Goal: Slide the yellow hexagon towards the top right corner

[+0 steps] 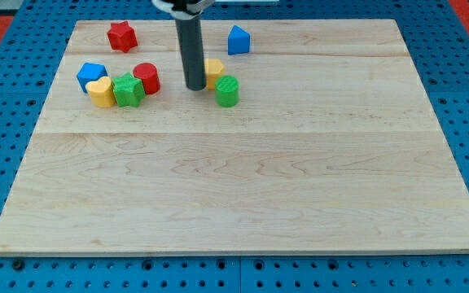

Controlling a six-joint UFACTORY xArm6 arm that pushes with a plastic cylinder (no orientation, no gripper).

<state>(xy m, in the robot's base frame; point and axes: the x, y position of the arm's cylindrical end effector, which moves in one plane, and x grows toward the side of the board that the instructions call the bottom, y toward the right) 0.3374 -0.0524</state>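
Observation:
The yellow hexagon [214, 71] lies in the upper middle of the wooden board [243, 187], partly hidden behind my rod. My tip [195, 86] stands just at its left side, touching or nearly so. A green cylinder [227, 90] sits right below and to the right of the hexagon, close against it. The board's top right corner is far to the view's right of them.
A blue block [238, 40] stands above and right of the hexagon. A red star [122, 36] is at top left. At left cluster a blue block [91, 76], yellow heart [100, 93], green star [127, 89] and red cylinder [146, 78].

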